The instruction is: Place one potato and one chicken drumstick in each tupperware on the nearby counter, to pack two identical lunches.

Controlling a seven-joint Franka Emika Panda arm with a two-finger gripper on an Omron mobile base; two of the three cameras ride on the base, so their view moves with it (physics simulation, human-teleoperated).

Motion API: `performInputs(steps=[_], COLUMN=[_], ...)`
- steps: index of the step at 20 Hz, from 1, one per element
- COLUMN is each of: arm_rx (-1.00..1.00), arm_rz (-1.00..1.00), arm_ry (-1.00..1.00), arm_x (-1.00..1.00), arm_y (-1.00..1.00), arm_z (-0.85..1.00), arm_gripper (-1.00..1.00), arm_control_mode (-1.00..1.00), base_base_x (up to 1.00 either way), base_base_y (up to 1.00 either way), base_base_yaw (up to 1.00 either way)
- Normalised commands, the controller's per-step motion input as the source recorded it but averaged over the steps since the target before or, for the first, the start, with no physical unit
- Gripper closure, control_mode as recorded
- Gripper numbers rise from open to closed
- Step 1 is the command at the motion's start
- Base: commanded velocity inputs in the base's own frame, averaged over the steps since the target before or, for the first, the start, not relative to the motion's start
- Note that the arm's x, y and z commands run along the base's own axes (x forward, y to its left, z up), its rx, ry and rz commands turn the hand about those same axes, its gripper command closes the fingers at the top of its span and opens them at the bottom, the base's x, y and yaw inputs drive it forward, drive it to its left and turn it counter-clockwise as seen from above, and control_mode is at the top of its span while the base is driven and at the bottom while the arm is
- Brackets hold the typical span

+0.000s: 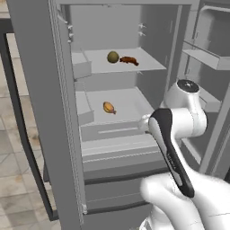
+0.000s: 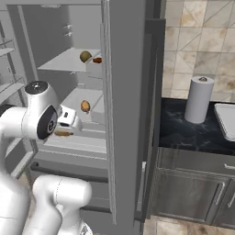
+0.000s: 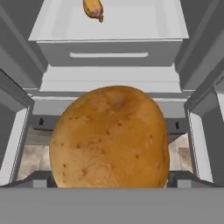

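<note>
Arm (image 1: 173,148): bent at elbow, reaching forward.
Gripper (image 2: 64,132): jaws spread wide around potato (image 3: 110,138).

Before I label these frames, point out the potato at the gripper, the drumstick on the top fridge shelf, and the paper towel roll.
potato (image 3: 109,138), hand view, middle of its skin.
drumstick (image 1: 129,60), left base view, its meaty middle.
paper towel roll (image 2: 199,99), right base view, its white side.

even, flat rendered light with soft, faint shadows inside the fridge (image 1: 134,27); no glare; coarse, slightly blurry edges throughout.
</note>
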Motion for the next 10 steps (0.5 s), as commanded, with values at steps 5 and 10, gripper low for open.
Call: performInputs(steps=[5, 10], arm_rx=[0.0, 0.0], arm_rz=[0.0, 0.0], arm_ry=[0.0, 0.0], arm_x=[0.0, 0.0], arm_y=[0.0, 0.0], arm_z=[0.0, 0.0], arm_gripper=[1.0, 1.0], arm_control_mode=[1.0, 1.0], base_base_x=[-0.95, -0.72], base_base_y=[-0.3, -0.62], base_base_yaw=[0.0, -0.03])
